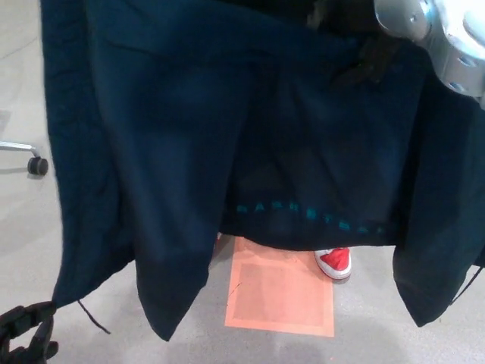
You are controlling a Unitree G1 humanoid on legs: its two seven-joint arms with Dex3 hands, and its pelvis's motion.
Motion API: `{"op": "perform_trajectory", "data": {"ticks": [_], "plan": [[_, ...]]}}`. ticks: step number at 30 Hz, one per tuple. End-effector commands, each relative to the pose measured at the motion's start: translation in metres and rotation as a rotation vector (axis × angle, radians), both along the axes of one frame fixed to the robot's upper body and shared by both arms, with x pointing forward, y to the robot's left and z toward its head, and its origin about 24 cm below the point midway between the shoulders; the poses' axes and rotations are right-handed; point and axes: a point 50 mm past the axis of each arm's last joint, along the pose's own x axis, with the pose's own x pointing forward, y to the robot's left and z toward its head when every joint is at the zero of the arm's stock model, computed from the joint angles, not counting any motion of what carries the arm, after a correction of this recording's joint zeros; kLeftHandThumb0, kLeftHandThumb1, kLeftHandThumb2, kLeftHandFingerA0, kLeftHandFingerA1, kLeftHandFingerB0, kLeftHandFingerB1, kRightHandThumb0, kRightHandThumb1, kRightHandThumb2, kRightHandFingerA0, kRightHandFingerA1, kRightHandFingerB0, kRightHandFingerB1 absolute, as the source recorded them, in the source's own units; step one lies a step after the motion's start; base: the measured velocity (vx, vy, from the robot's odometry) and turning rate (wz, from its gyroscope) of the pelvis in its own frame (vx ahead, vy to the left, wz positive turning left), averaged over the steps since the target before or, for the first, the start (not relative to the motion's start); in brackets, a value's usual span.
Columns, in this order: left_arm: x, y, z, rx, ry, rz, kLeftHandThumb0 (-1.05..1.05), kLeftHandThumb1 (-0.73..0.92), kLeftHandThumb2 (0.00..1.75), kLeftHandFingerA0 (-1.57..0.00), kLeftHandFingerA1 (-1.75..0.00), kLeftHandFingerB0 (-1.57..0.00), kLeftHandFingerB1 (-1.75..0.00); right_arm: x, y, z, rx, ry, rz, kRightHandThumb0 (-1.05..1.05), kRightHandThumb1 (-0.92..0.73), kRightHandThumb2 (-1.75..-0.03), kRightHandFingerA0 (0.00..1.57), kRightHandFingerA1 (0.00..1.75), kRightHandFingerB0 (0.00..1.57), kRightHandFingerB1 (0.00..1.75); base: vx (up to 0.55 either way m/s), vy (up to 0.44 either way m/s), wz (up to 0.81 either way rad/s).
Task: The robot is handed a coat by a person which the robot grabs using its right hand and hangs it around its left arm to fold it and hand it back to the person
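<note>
Fabric fills your view: a dark navy coat with teal lettering hangs above a square orange floor mat. Your silver right forearm meets it top right; you cannot tell whether the right hand, or the black left hand just under the hem bottom left, is closed.

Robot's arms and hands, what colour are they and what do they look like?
The left hand is black, chunky and knobbly, like linked blocks. The right arm is shiny silver-grey metal with rounded parts and small dark screw holes. The right hand shows only dimly, dark against the coat.
</note>
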Motion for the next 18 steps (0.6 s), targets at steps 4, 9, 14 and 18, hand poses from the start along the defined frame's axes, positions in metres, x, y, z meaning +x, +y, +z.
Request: {"op": "perform_trajectory", "data": {"ticks": [4, 9, 14, 18], "plan": [[0.004, 0.012, 0.015, 0.059, -0.084, -0.026, -0.7, 0.85, 0.69, -0.46, -0.4, -0.37, -0.36, 0.014, -0.026, 0.009, -0.09, -0.561, 0.141, -0.35, -0.71, -0.63, 0.91, 1.45, 0.35, 0.36, 0.0, 0.0, 0.0], [0.003, 0.012, 0.016, 0.073, -0.103, -0.037, -0.67, 0.84, 0.71, -0.52, -0.43, -0.36, -0.37, 0.012, -0.028, 0.022, 0.021, -0.702, 0.191, -0.4, -0.78, -0.68, 0.93, 1.42, 0.84, 0.66, 0.0, 0.0, 0.0], [0.0, 0.01, 0.013, 0.087, -0.087, -0.046, -0.64, 0.92, 0.67, -0.52, -0.42, -0.33, -0.35, 0.011, -0.029, 0.026, 0.06, -0.734, 0.222, -0.45, -0.66, -0.86, 1.0, 1.36, 0.7, 0.64, 0.0, 0.0, 0.0], [0.0, 0.009, 0.012, 0.074, -0.087, -0.039, -0.68, 0.87, 0.69, -0.51, -0.44, -0.3, -0.35, 0.01, -0.029, 0.034, 0.084, -0.807, 0.234, -0.39, -0.78, -0.63, 0.86, 1.45, 0.78, 0.53, 0.0, 0.0, 0.0]]}}
